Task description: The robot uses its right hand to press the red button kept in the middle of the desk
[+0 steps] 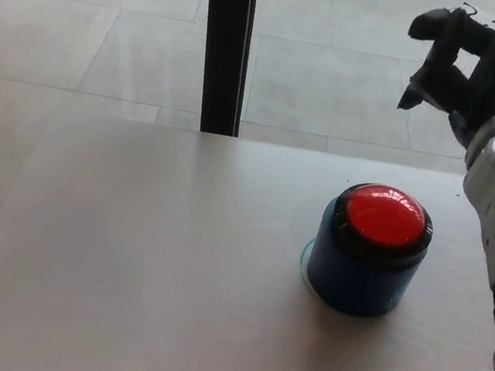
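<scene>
Your right hand [473, 71] above the desk's [141, 263] far side, fingers spread, empty, red button [384, 215] below, untouched.

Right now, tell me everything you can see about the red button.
The red button is a glossy, domed cap, plastic by its look, set in a black ring atop a dark blue round base. It stands upright on the pale desk, right of middle, with a thin greenish edge showing at the base's left. Nothing touches it; the right hand hangs above and beyond it, fingers apart.
</scene>
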